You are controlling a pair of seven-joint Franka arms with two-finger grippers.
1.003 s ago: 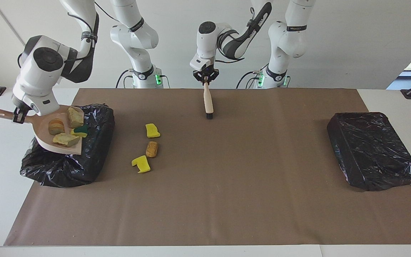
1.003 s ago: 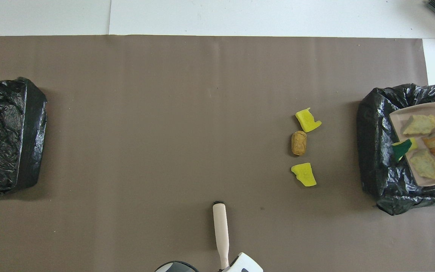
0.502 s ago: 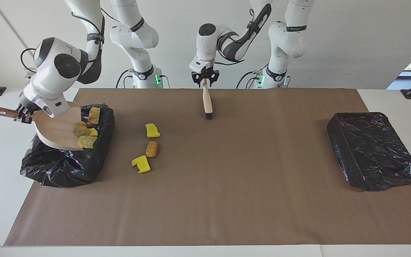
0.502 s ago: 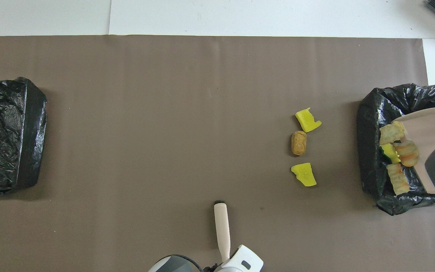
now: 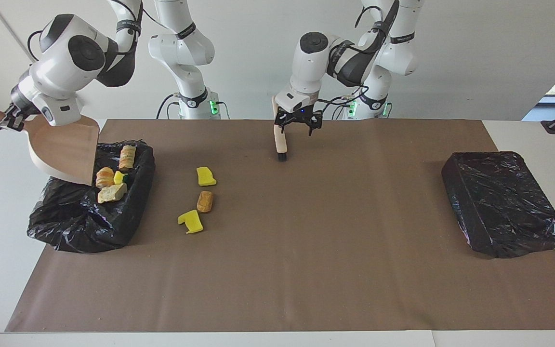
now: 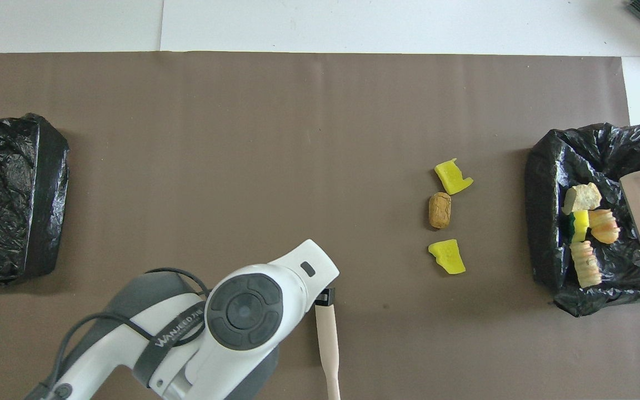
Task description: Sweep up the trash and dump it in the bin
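My right gripper is shut on the handle of a wooden dustpan, tipped steeply with its lip over the black-lined bin at the right arm's end. Several trash chunks lie in that bin and show in the overhead view. Three chunks lie on the brown mat beside the bin: one yellow, one tan, one yellow. The brush's handle reaches out over the mat. My left gripper is beside the brush's handle, well above the mat.
A second black-lined bin sits at the left arm's end of the table. In the overhead view my left arm's elbow covers part of the mat near the brush.
The dustpan rose and tipped steeper, and its chunks slid into the bin. My left arm swung out, and its gripper shifted from the top of the brush handle to beside it.
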